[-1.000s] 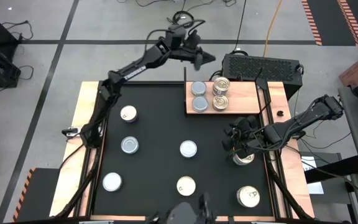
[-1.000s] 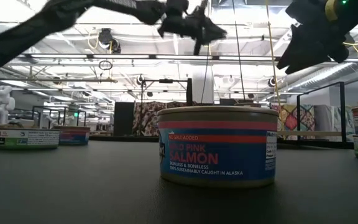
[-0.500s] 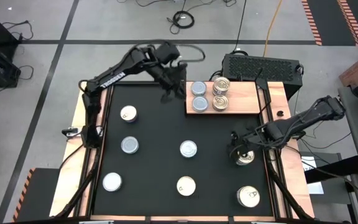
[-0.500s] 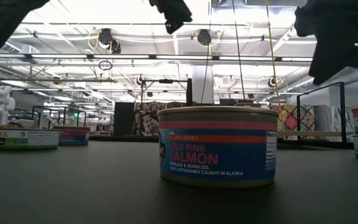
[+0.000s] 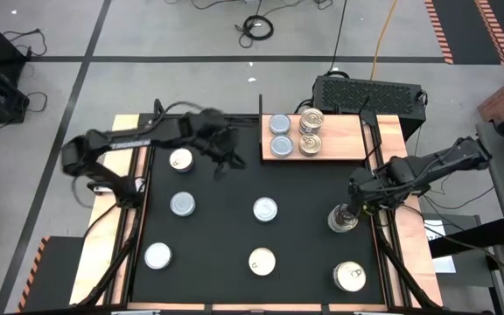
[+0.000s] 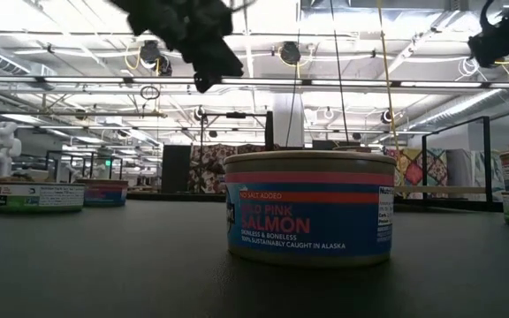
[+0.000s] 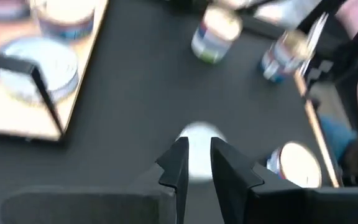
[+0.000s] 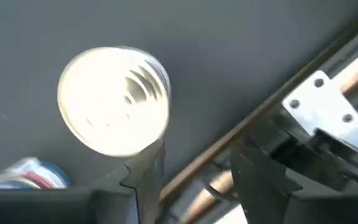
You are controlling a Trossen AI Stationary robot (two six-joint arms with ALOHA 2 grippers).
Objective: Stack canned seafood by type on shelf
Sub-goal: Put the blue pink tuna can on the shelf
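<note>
The shelf, a light wood board at the table's far right, bears two silvery-topped tins and two gold-topped tins of canned seafood. Several more tins lie on the black mat, among them a cream-topped one and a silvery one. My left gripper hovers over the mat's far part, left of the shelf. Its fingers stand a narrow gap apart with nothing between them. My right gripper points down, open and holding nothing, beside a cream-topped tin at the mat's right edge.
A black box stands behind the shelf. The table's wooden rim with a metal rail runs close to my right gripper. A salmon tin stands near the table's front edge in the low view.
My left gripper has swung from beyond the table's far edge toward the near left and come down over the mat. My right gripper has shifted toward the table's right edge and tipped until it points down. The tins have stayed in place.
</note>
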